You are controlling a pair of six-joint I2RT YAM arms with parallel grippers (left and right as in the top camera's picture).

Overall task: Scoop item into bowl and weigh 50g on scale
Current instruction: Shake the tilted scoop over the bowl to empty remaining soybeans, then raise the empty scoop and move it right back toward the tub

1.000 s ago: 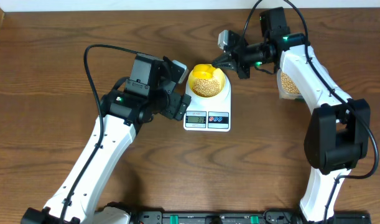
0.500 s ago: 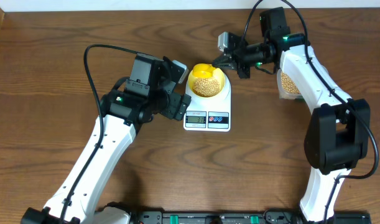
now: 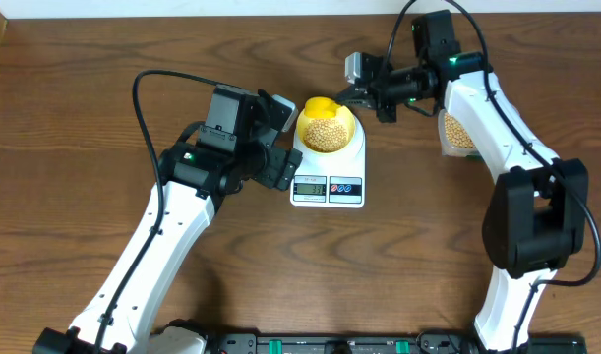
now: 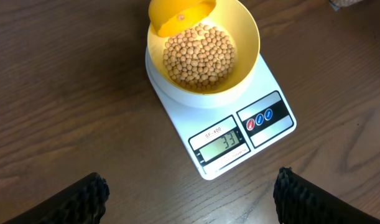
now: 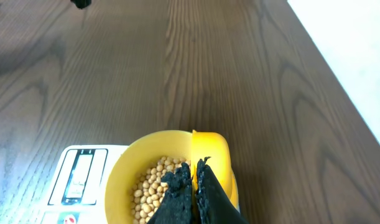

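Note:
The pale yellow bowl [image 3: 352, 125] [image 4: 246, 36] [image 5: 124, 175] stands on the white scale [image 3: 328, 188] [image 4: 266, 117] [image 5: 81, 175]. It is part full of tan beans [image 3: 326, 132] [image 4: 199, 56] [image 5: 152, 184]. The scale's display reads 33 in the left wrist view. My right gripper [image 3: 352, 96] [image 5: 194, 172] is shut on the handle of a yellow scoop [image 3: 320, 105] [image 4: 180, 15] [image 5: 211, 146], which is tipped over the bowl's far rim. My left gripper [image 3: 283, 144] [image 4: 190, 199] hangs open just left of the scale, with nothing between its fingers.
A clear tub of beans [image 3: 458, 132] sits at the right, partly hidden under my right arm. The table's far edge meets a white wall [image 5: 357, 56]. Bare wood lies in front of the scale.
The right gripper with the scoop has shifted very slightly at the bowl's far rim. The left arm has not moved.

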